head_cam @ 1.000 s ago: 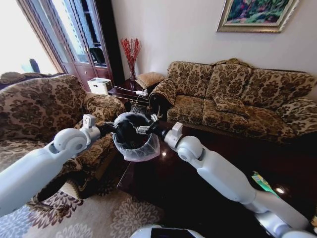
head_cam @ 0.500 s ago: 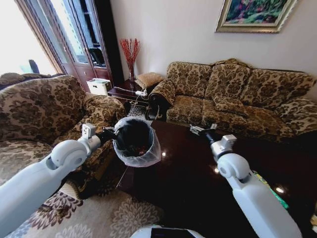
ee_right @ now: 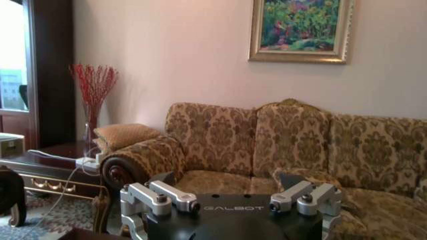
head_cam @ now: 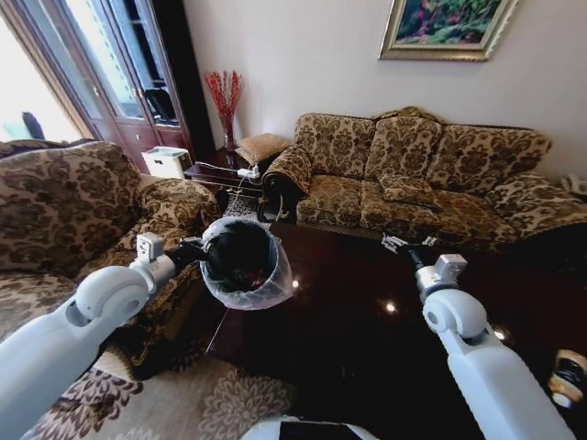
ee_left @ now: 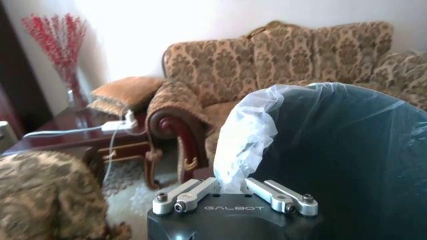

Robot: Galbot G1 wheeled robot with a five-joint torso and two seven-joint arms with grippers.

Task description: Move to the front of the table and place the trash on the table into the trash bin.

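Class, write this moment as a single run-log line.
left gripper: shut on trash bin rim, bin held up beside table | right gripper: open, empty, above table | tan bottle: on table

Trash bin [head_cam: 240, 264] above table's [head_cam: 367, 321] left end; sofa [head_cam: 413, 183] behind.

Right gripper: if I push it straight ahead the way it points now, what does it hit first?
Likely the sofa. The right gripper, open and empty, hangs above the table pointing at its back cushions, with nothing visible between, though depth is hard to judge.
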